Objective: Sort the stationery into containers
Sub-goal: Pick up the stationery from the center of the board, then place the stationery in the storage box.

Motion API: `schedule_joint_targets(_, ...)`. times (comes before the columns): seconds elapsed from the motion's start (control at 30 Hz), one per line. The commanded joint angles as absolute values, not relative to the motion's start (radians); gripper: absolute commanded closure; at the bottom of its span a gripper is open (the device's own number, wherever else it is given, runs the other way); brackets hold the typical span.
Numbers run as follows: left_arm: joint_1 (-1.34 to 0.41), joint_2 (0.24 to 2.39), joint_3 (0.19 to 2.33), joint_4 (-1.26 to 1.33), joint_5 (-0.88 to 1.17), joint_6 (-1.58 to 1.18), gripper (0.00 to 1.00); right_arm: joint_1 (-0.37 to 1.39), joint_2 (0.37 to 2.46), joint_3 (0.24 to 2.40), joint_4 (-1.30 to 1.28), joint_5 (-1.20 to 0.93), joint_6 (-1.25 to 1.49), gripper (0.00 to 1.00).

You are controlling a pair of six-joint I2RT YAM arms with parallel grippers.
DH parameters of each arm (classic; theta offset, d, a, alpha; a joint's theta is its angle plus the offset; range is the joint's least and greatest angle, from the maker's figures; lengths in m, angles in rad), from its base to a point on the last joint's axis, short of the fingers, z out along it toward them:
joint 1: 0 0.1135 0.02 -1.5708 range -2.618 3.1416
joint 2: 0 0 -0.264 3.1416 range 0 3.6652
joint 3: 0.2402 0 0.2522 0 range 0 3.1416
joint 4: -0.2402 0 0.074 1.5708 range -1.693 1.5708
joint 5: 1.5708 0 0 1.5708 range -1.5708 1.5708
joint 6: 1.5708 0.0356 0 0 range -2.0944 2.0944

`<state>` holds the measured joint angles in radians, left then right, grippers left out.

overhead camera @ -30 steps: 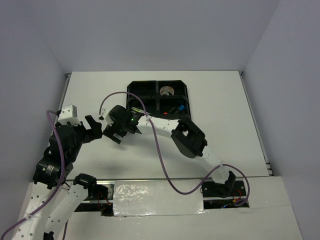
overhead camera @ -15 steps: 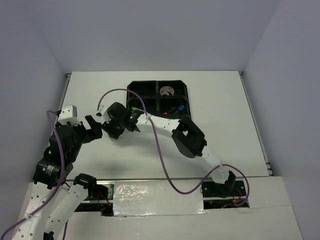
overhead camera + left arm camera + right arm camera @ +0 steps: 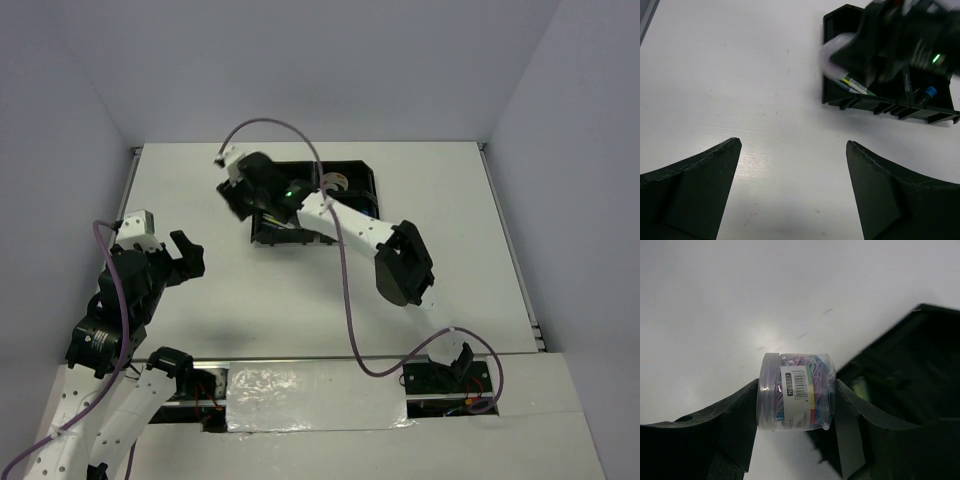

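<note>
My right gripper is shut on a small clear tub of coloured paper clips, lying sideways between the fingers. It hangs over the white table at the tray's left edge. In the top view the right gripper is at the far-left corner of the black four-compartment tray. A tape roll lies in the tray's far right compartment. My left gripper is open and empty above bare table, left of the tray. A yellow-green stick and a blue-capped highlighter lie in the near compartments.
The right arm stretches across the tray and hides much of it. The table's left edge and a grey wall lie beyond the left gripper. White table surrounds the tray.
My right arm has swung from the table left of the tray's near side up and back to the tray's far-left corner, with the tub in it. The left arm has stayed still.
</note>
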<state>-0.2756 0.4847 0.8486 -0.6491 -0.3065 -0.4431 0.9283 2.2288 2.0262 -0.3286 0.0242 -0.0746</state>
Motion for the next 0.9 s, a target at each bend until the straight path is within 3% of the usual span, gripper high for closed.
schedule_joint_targets(0.0, -0.270, 0.476, 0.857, -0.595, -0.296, -0.419, 0.01, 0.798, 2.207, 2.150, -0.314, 0.135, -0.040, 0.78)
schedule_joint_targets(0.43, -0.270, 0.503, 0.856, -0.589, -0.284, -0.414, 0.01, 0.670, 2.376, 2.345, -0.302, 0.155, -0.101, 0.66)
schedule_joint_targets(0.53, -0.268, 0.511, 0.856, -0.589, -0.284, -0.414, 0.01, 0.670, 2.401, 2.358, -0.295, 0.190, -0.100, 0.54)
schedule_joint_targets(0.63, -0.268, 0.517, 0.857, -0.592, -0.282, -0.414, 0.01, 0.667, 2.410, 2.352, -0.284, 0.236, -0.094, 0.31)
schedule_joint_targets(0.67, -0.268, 0.518, 0.856, -0.591, -0.282, -0.413, 0.01, 0.667, 2.410, 2.349, -0.285, 0.253, -0.091, 0.19)
schedule_joint_targets(0.73, -0.268, 0.523, 0.857, -0.589, -0.282, -0.413, 0.01, 0.667, 2.399, 2.347, -0.288, 0.255, -0.089, 0.10)
schedule_joint_targets(0.77, -0.268, 0.525, 0.859, -0.589, -0.282, -0.413, 0.01, 0.667, 2.395, 2.345, -0.298, 0.256, -0.084, 0.00)
schedule_joint_targets(0.87, -0.267, 0.526, 0.861, -0.592, -0.285, -0.414, 0.01, 0.669, 2.335, 2.330, -0.342, 0.247, -0.060, 0.00)
